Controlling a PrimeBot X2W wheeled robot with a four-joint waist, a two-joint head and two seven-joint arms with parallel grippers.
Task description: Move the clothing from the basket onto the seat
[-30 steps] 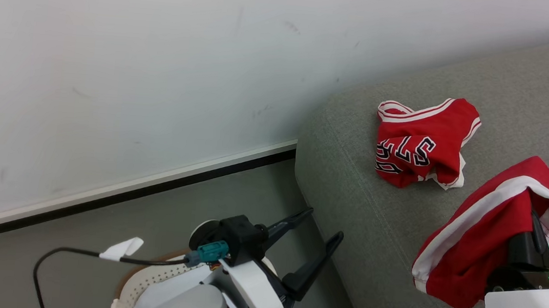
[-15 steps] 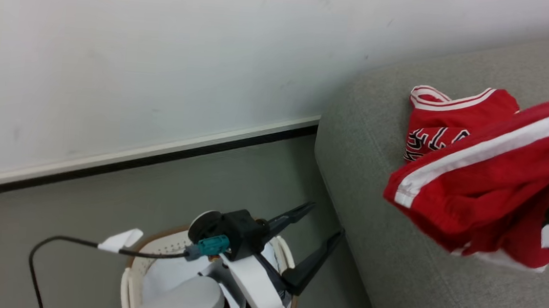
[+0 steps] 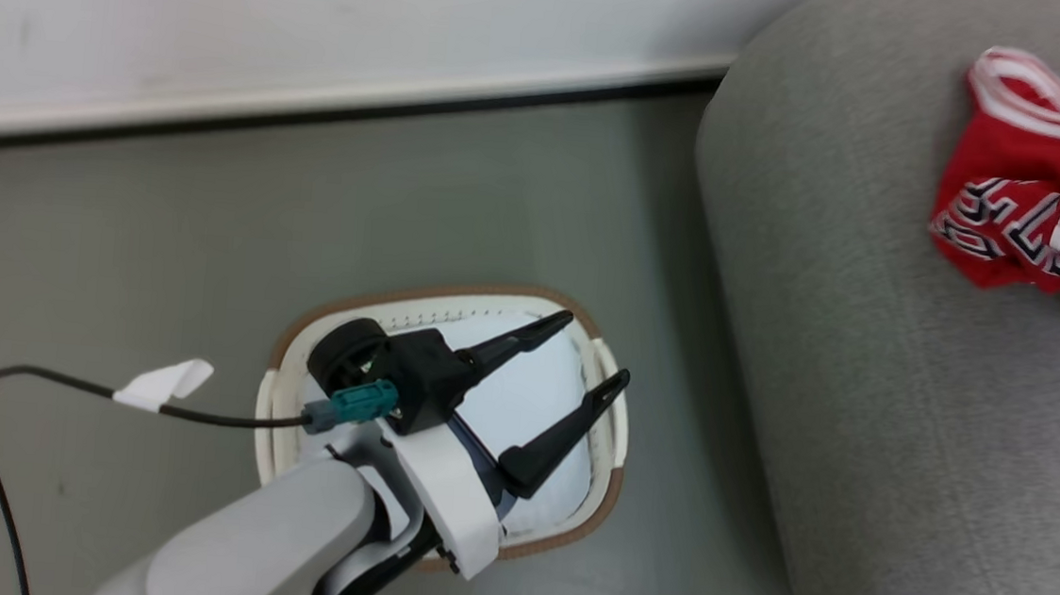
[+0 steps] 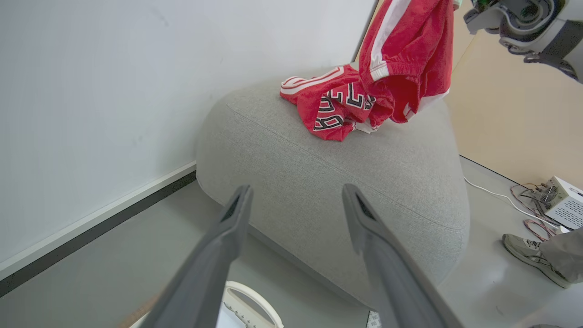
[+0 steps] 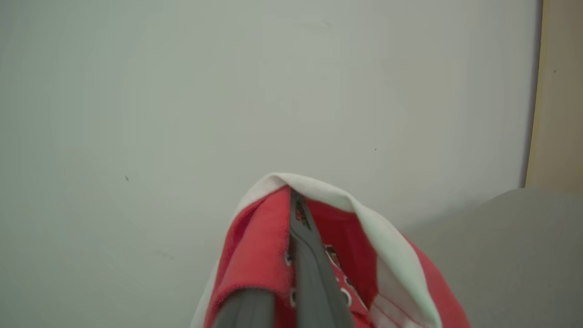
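Right pincer [image 5: 295,255] is clamping the white-striped red garment [image 4: 405,54] by a bunched edge, so it is hanging over the grey sofa [image 4: 346,173] with its low end touching or just beside the lettered jersey [image 4: 334,105] lying there, probably for a drop next to it. Left pincer [image 3: 594,347], fingers apart and carrying nothing, is hovering over the basket [image 3: 436,292], whose white liner [image 3: 531,402] is lying bare.

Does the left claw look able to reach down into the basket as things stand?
Probably yes: the left claw hangs open over the basket, and nothing seems to lie between it and the white liner.
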